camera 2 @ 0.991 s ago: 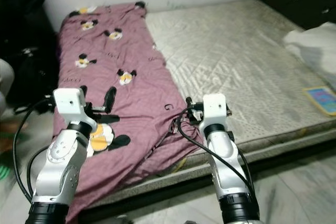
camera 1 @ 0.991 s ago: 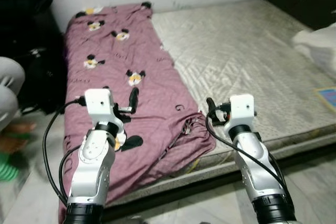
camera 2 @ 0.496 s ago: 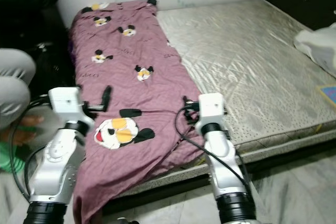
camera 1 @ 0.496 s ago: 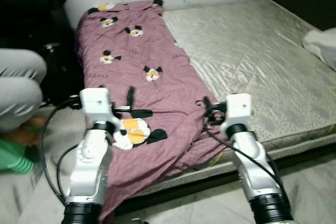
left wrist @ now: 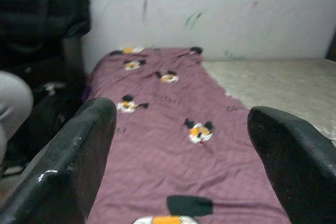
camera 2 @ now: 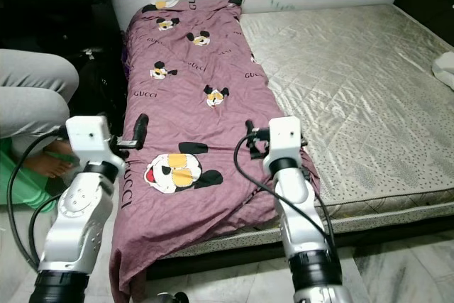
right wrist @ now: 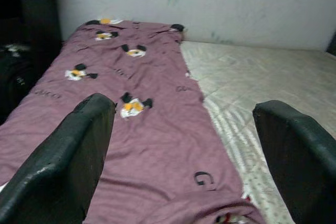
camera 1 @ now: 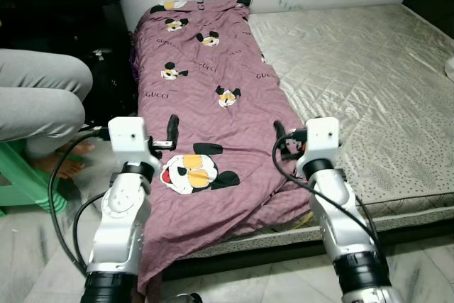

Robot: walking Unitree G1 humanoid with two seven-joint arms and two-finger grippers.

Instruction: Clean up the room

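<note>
The left hand (camera 1: 170,133) hovered with fingers spread, empty, above the near end of the purple sheet (camera 1: 206,97). The right hand (camera 1: 280,140) was likewise spread and empty over the sheet's inner edge. The sheet covered the bed's (camera 1: 369,90) left strip, its near end draping over the front edge. A person's knee (camera 1: 42,104) showed beside the bed's left side.

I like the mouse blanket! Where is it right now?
The purple blanket lies along the left side of the mattress, in front of both grippers. It runs from the white wall down over the near edge, beside a seated person's knees.
</note>
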